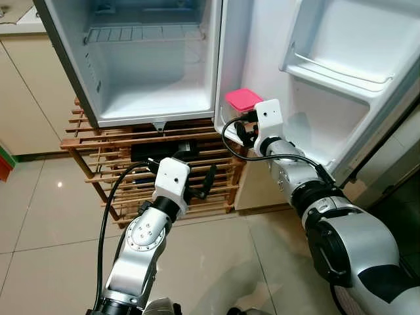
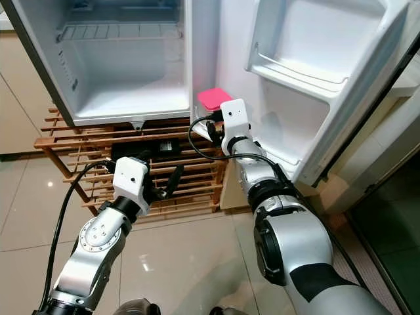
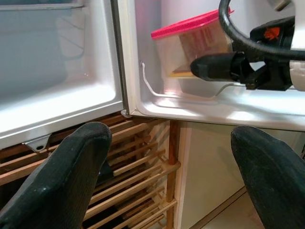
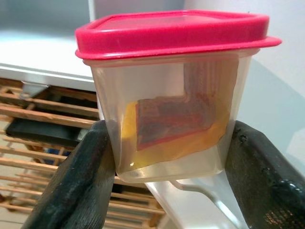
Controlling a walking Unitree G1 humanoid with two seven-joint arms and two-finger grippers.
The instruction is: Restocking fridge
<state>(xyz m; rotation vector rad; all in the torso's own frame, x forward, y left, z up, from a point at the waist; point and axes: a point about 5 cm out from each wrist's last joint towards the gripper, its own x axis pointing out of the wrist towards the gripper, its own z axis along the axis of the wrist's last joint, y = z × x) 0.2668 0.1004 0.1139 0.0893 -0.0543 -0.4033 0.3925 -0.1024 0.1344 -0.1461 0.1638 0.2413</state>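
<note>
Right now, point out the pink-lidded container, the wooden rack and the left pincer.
Pink-lidded container [image 4: 171, 95], right wrist view, on its clear front wall.
Wooden rack [image 1: 115, 154], left eye view, on a slat under the fridge.
Left pincer [image 3: 171, 191], left wrist view, midway between its two fingertips.

A clear plastic container [image 4: 169, 119] with a pink lid, holding a folded orange-and-red packet, sits upright at the bottom shelf of the open fridge door [image 1: 341, 85], gripped by the right hand [image 1: 241, 128].

Home kitchen, small open fridge [image 1: 151, 65] with white door shelves [image 1: 341, 72], standing on a wooden slatted rack [image 1: 98, 157], glossy tiled floor [image 1: 46, 223], cream cabinet fronts [image 1: 26, 98]
</note>
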